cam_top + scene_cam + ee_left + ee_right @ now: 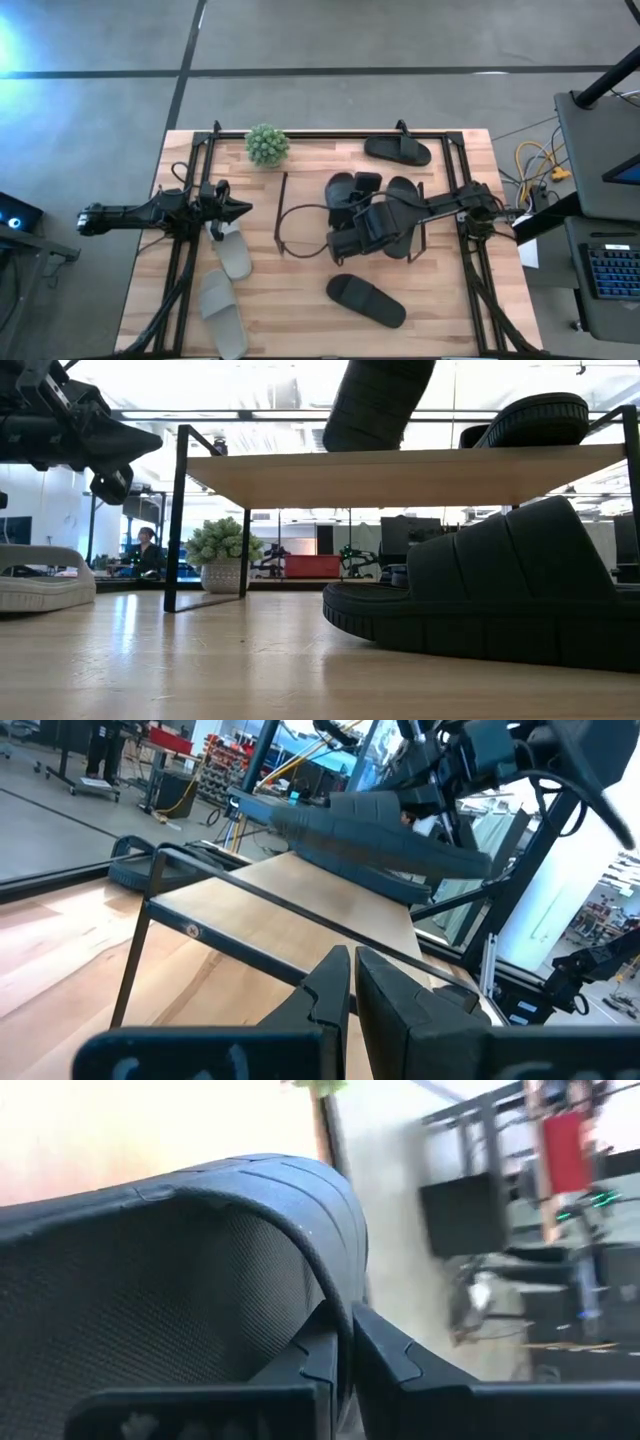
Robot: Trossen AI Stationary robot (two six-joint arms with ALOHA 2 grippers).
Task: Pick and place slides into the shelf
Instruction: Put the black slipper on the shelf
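The shelf (305, 215) stands mid-table, a pale board on dark wire legs (400, 470). My right gripper (345, 225) is shut on a black slide (370, 825), which hangs tilted above the board (380, 400). A second black slide (535, 420) lies on the board's right part. Two more black slides lie on the table, one near (365, 300) and one far (397, 150). Both pale slides (232, 252) (222, 312) lie at the near left. My left gripper (240, 210) waits shut and level, left of the shelf. My right gripper pinches a thin curved wall of the black slide (335, 1280) between its two fingers. One finger is on the textured inner face, the other on the ribbed outer face. The fingers slant down from the table's right. The slide is lifted clear above the shelf's board, tilted.
A small potted plant (266, 145) stands at the far left of the shelf. A black rail frame (200, 150) runs around the table. The black slide on the table (500, 595) lies close before the low camera.
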